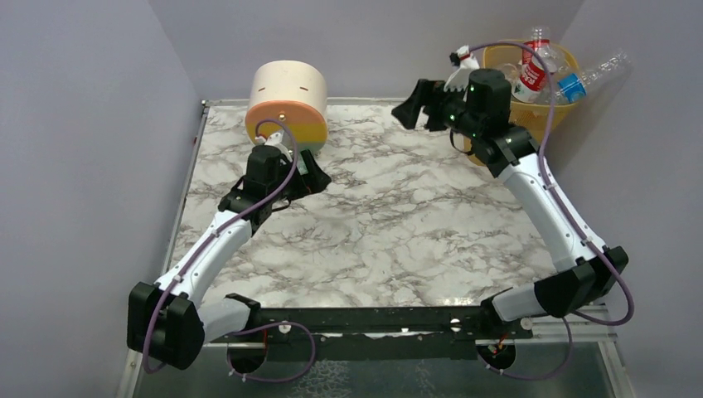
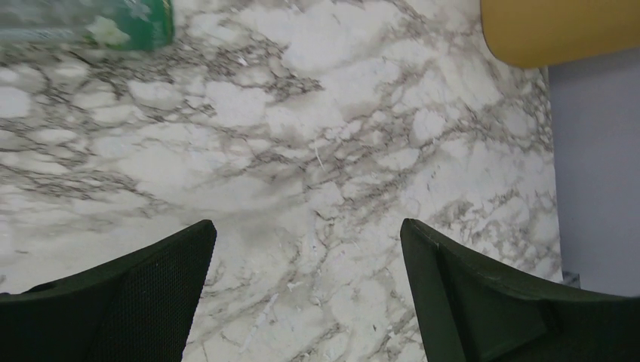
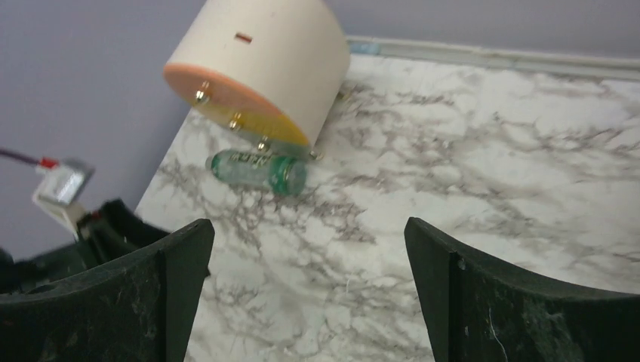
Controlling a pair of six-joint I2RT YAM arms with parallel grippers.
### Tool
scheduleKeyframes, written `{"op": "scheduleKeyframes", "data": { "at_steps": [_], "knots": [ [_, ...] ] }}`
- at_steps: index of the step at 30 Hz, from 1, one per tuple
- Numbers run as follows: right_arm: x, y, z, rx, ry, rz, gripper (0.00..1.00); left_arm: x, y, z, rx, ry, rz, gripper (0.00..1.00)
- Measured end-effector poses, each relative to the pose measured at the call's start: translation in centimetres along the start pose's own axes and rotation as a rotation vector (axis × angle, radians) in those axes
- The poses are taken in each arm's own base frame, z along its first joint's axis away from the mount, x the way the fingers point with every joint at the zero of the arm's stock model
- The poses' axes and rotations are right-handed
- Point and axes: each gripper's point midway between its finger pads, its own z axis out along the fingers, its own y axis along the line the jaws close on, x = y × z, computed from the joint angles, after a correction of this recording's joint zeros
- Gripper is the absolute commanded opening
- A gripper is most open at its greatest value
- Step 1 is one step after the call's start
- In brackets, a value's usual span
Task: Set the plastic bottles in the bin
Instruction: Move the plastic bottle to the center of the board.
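1. Left gripper (image 1: 319, 177): fingers wide apart with nothing between them, well above the table (image 1: 398, 224), near the drawer unit (image 1: 288, 98).
2. Right gripper (image 1: 412, 106): fingers wide apart, empty, up off the table just left of the bin (image 1: 535, 114).
3. Bin sits in the far right corner. A red-label bottle (image 1: 533, 73) and a blue-label bottle (image 1: 583, 83) stick out above its rim.
4. Green-label bottle (image 3: 258, 170) lies on its side on the table, just beside the drawer unit. Only its end shows at the top-left edge of the left wrist view.
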Motion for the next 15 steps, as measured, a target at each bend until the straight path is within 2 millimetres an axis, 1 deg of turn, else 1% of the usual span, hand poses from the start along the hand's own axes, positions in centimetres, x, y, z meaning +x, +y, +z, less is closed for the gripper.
{"op": "scheduleKeyframes", "data": {
  "at_steps": [1,3,5,7,11,15],
  "knots": [
    [1.5,1.1,-0.1,-0.035,0.033,0.001,1.0,-1.0,0.5,-0.2,-0.027,-0.025,-0.004,0.99],
    [4.0,2.1,-0.6,-0.073,0.084,0.012,1.0,-2.9,1.5,-0.7,-0.074,-0.076,-0.007,0.99],
    [6.1,2.0,-1.2,-0.088,0.122,0.031,1.0,-4.6,2.5,-1.1,-0.119,-0.122,-0.019,0.99],
    [7.9,1.9,-1.9,-0.099,0.154,0.047,0.99,-5.7,3.8,-1.5,-0.163,-0.158,-0.036,0.99],
    [10.6,2.0,-2.7,-0.127,0.2,0.061,1.0,-6.1,6.2,-2.5,-0.25,-0.203,-0.066,0.99],
    [12.2,2.5,-2.9,-0.166,0.235,0.064,1.0,-6.0,7.7,-4.1,-0.297,-0.255,-0.087,0.99]
  ]
}}
